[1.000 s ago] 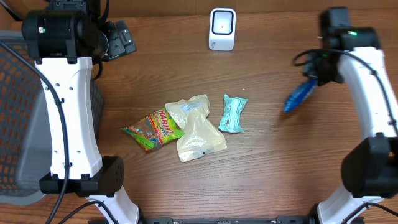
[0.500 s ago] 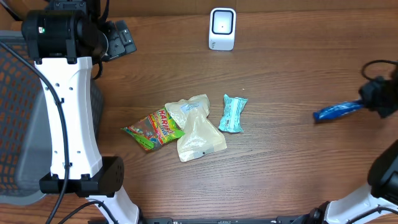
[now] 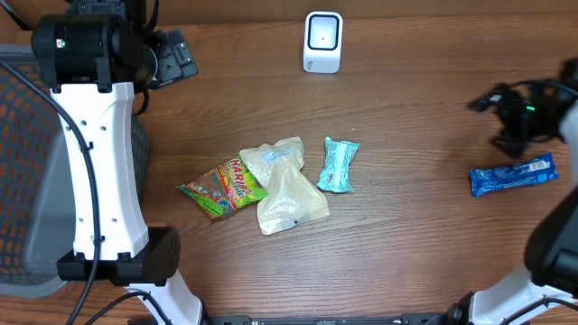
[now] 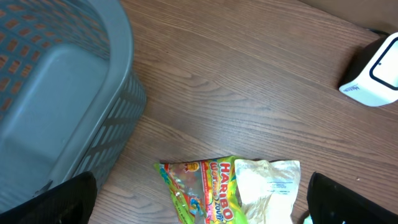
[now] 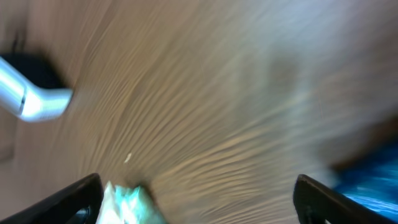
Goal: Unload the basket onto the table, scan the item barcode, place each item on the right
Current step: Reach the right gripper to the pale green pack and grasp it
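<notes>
Nearest, a colourful Haribo gummy bag, 1 pale plastic pouch and a teal wrapper bunch mid-counter. A shiny blue snack packet lies free beside the right gripper, jaws wide, empty; the left gripper likewise. The robot should pinch 1 packet's edge, barcode toward the far white scanner.

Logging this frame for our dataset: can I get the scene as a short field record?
scanner: white, far edge of table
blue packet: flat on table, right side, unheld
right gripper: open, empty, near blue packet
left gripper: open, empty
centre pile: Haribo bag, white pouch, teal packet
basket: grey, left side
</notes>
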### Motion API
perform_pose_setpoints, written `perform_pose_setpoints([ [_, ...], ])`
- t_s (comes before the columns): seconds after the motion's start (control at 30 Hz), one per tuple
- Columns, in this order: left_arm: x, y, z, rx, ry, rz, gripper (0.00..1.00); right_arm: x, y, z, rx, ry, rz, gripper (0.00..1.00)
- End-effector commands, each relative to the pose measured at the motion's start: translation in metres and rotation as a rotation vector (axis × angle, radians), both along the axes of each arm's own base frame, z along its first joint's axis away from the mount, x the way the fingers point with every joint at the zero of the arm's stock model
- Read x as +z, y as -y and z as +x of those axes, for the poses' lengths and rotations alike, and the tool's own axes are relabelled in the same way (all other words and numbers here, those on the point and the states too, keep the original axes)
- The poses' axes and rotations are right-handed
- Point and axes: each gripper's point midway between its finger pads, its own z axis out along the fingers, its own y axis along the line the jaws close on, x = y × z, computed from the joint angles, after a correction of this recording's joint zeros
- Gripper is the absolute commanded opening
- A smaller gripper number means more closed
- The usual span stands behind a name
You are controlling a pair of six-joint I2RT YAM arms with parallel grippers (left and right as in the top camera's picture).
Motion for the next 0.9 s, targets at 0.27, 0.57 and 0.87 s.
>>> perform_pose_setpoints([
  [0.27, 0.008, -0.002, -0.003, 0.018, 0.025, 0.004, 1.0, -0.031, -0.206, -0.004, 0.44, 0.033, -0.018, 0.82],
  [0.57, 0.008, -0.002, -0.003, 0.018, 0.025, 0.004, 1.0, -0.113, -0.245, -0.008, 0.437, -0.106, -0.002, 0.68],
  [0.87, 0.008, -0.002, -0.003, 0.018, 0.025, 0.004, 1.0, -0.126, -0.244, -0.012, 0.417, -0.151, 0.003, 0.23],
])
